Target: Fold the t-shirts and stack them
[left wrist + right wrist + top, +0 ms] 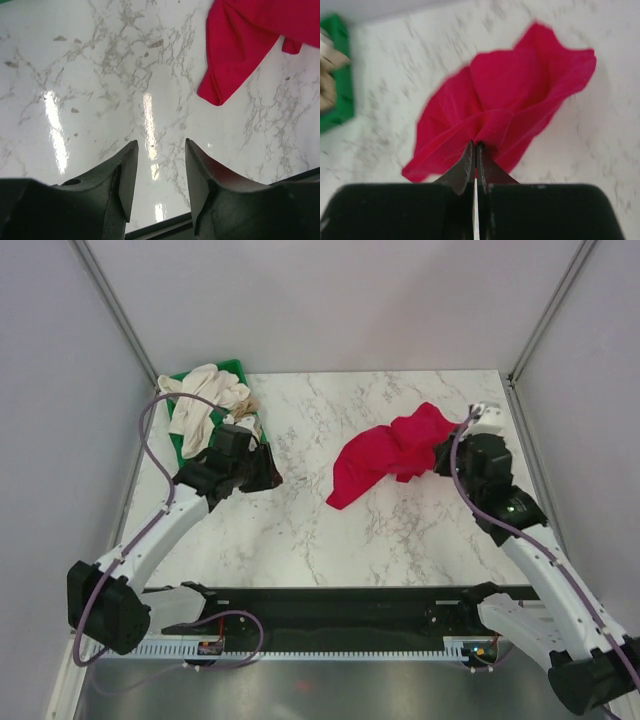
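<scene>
Red shirt [385,455]: crumpled on the right half of the table [400,530], long axis running from far right to near left, its narrow tip pointing near-left. The right wrist view alone shows the grip: the right gripper [476,147] has its jaws pressed together on a fold at the shirt's right edge, a detail hidden by the arm from above. The left wrist view shows the left gripper [160,150] with jaws apart over bare marble, the shirt's tip well beyond them. The top view shows the white shirt [200,400] and tan shirt [245,405], heaped on the tray [232,367] at far left.
</scene>
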Controlling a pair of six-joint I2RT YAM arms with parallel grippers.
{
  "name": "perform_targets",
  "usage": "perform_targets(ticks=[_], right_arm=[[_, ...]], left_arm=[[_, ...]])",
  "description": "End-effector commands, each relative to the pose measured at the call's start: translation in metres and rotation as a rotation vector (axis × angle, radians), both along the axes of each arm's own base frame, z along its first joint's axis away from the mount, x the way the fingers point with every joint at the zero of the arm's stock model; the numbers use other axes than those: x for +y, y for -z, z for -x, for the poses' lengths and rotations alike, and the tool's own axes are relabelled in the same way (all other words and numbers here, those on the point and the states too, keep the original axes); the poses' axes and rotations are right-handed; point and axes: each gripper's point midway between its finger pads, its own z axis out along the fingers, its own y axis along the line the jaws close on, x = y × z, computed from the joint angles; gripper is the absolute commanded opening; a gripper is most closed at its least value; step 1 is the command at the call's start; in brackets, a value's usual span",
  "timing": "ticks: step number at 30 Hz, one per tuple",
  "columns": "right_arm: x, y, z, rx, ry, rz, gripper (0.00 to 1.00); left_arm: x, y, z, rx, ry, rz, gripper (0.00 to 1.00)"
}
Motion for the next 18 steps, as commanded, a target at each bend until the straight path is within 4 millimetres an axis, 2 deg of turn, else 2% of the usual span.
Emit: perform_targets(ticks=[1,3,5,7,8,9,10,13,14,15,17,18], right_arm=[[-0.007,0.085,0.012,0.248,0.051,0.029,0.0],[-0.01,0.085,0.016,0.251,0.058,0.035,0.0],[-0.013,0.077,0.017,0.229,0.071,0.033,0.0],[-0.016,0.055,0.02,0.172,0.077,0.017,0.0],[-0.017,0.045,0.022,0.145,0.076,0.008,0.0],[-0.02,0.024,0.027,0.088,0.081,-0.014,0.0],[-0.024,0.013,0.031,0.057,0.101,-0.034,0.0],[-0.051,-0.027,0.051,-0.079,0.212,-0.102,0.0],[-0.058,-0.037,0.057,-0.111,0.241,-0.12,0.0],[-0.068,-0.053,0.068,-0.166,0.275,-0.142,0.0],[-0.078,-0.065,0.078,-0.211,0.305,-0.16,0.0],[-0.084,-0.073,0.086,-0.241,0.327,-0.176,0.0]], left_arm=[[-0.038,-0.016,-0.038,-0.084,0.003,0.11,0.5],[-0.052,-0.012,-0.045,-0.088,0.023,0.12,0.5],[-0.073,-0.005,-0.05,-0.088,0.067,0.114,0.5],[-0.089,-0.002,-0.053,-0.107,0.1,0.104,0.5],[-0.094,0.009,-0.056,-0.086,0.109,0.088,0.5],[-0.1,0.008,-0.06,-0.094,0.118,0.09,0.5],[-0.104,0.011,-0.064,-0.09,0.122,0.087,0.51],[-0.117,0.013,-0.082,-0.096,0.145,0.081,0.54],[-0.126,0.002,-0.091,-0.127,0.158,0.106,0.55],[-0.132,0.011,-0.097,-0.117,0.17,0.103,0.57],[-0.149,0.001,-0.11,-0.152,0.211,0.144,0.62],[-0.155,0.016,-0.115,-0.125,0.222,0.138,0.63]])
